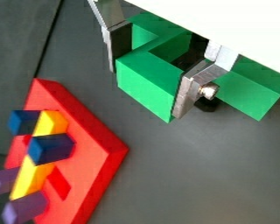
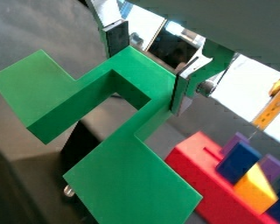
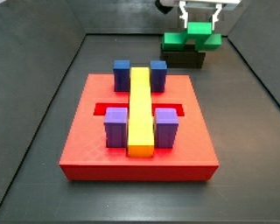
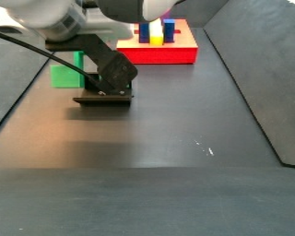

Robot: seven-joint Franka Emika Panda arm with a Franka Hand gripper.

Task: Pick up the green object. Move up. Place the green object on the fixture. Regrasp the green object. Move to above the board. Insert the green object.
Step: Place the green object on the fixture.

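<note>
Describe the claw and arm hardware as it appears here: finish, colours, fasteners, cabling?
The claw, over the green object at the fixture, has flat silver plate fingers with dark pads and a small screw on one plate. In a side view the arm is white with dark joint sections and a thin black cable.

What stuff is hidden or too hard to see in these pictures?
- The fixture: its top partly covered by the green object in a side view.
- The gripper: its body is cut off by the picture edge there; only the fingers show.
- The board: partly hidden behind the arm in a side view.
- The green object: mostly behind the arm there.
</note>
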